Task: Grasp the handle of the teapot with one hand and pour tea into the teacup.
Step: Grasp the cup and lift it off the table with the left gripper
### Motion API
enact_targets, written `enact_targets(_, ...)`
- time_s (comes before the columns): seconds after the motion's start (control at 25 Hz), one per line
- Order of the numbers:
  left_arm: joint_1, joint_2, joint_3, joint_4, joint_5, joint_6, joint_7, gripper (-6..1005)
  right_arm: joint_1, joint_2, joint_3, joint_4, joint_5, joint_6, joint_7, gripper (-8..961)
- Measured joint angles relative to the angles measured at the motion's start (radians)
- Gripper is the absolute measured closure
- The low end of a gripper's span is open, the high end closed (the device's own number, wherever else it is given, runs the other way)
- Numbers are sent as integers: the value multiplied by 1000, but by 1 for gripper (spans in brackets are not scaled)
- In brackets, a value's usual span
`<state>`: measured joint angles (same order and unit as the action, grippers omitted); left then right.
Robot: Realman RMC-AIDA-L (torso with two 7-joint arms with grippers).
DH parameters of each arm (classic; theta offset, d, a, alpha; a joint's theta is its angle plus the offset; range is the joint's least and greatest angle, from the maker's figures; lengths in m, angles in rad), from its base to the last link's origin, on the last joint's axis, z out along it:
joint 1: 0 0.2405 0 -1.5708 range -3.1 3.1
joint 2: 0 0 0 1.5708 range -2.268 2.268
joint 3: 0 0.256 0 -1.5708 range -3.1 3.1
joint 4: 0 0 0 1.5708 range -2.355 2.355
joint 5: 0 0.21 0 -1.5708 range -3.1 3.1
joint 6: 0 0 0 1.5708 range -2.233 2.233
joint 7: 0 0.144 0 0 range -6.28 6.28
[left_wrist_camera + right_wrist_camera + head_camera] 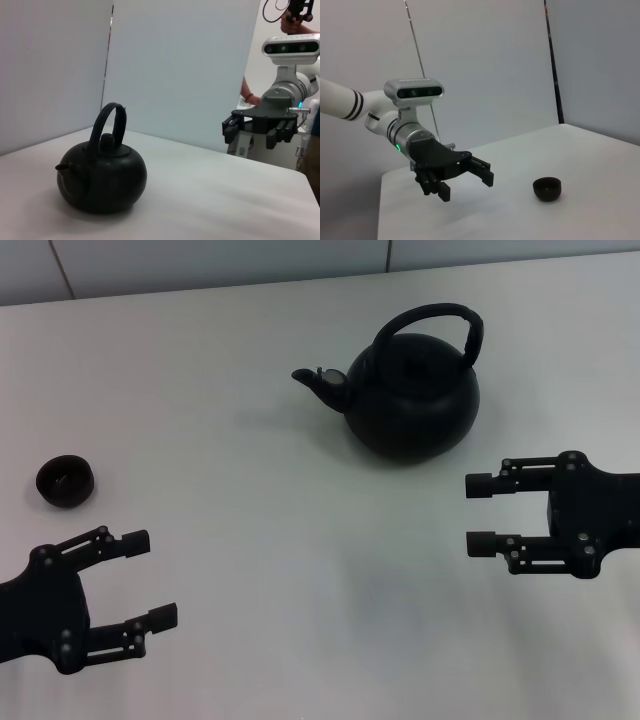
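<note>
The matte-black teapot [412, 392] stands upright on the white table, right of centre toward the back, its spout [318, 381] pointing left and its arched handle [432, 322] over the top. It shows again in the left wrist view as the teapot [102, 171]. The small dark teacup [66, 480] sits at the far left; the right wrist view catches the teacup [547, 188] too. My right gripper [481, 514] hovers open, right of and nearer than the teapot, holding nothing. My left gripper [150, 578] is open at the near left, nearer than the teacup.
The white table [260, 540] runs between the two arms with nothing on it there. A pale wall [200, 260] closes off the back edge. A person's hand [295, 20] shows past the table's far corner.
</note>
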<state>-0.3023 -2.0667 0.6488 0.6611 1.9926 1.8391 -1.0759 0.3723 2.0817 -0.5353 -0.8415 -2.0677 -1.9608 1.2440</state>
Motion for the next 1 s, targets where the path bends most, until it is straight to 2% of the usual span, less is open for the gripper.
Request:
enact_targets(0.56, 4, -1, -8, -8, 0, -4, 4, 140, 10, 0, 0, 5, 0, 13, -13, 329)
enact_targets(0.68, -4, -1, -96, -45, -5, -57, 6, 140, 16, -1, 0, 9, 0, 18, -13, 329)
enact_targets(0.92, -3, -1, -150, -88, -61, -145, 9, 139, 24, -2, 0, 10, 0, 26, -14, 329)
enact_targets(1.0, 3, -1, -165, -105, -109, -233, 6, 139, 27, -3, 0, 11, 0, 29, -14, 329)
